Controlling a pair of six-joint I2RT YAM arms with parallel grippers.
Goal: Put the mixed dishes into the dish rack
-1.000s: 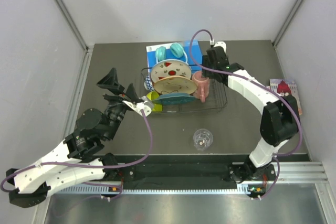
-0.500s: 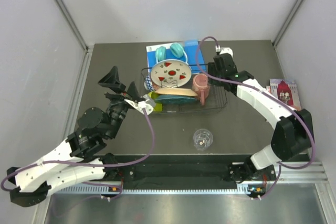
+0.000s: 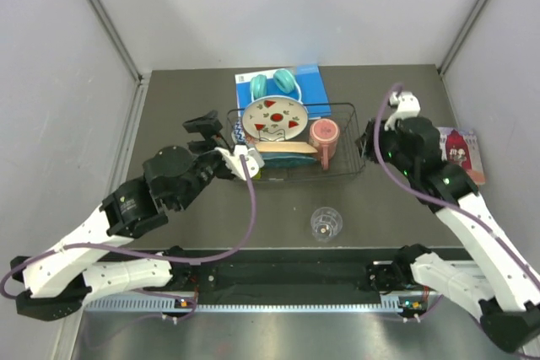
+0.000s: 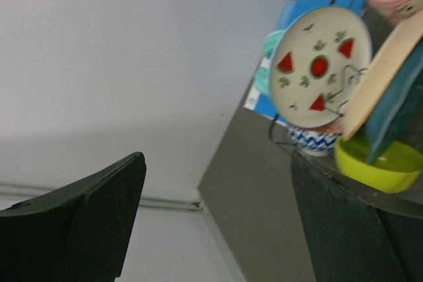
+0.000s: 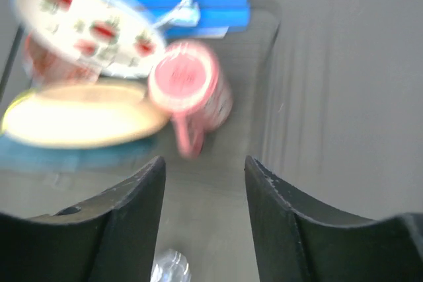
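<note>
Glass [image 3: 326, 222] is the one dish we see outside the rack [image 3: 348, 147]. It stands upright on the table [image 3: 181, 99], well apart from both pairs of fingers and nearer the right ones, and it shows at the bottom edge of the right wrist view.

The right fingers [image 5: 301, 229] stand apart with nothing between them. Ahead of them the mug [image 5: 188, 90] sits in the rack's right part. Beyond it the cream plate [image 3: 283, 147] and teal plate [image 3: 287, 158] stand on edge among the tines, we judge so that they take little room. The watermelon plate [image 3: 274, 117] leans face-up behind them.

The left fingers [image 4: 82, 219] are spread wide and empty, just off the rack's left end. Past their right tip sit the lime bowl [image 4: 380, 163] and the patterned bowl [image 4: 314, 138], tucked under the plates. Headphones [image 3: 275, 83] and book [image 3: 310, 82] lie beyond the rack and are no part of the load.

Against a second ago, the right arm has pulled away from over the rack's far right corner to the table beside it. The cream plate, then tipped with its face showing, now stands edge-up. The left arm has swung in closer to the rack. We judge the glass comes next, and the right fingers look better placed for it.
</note>
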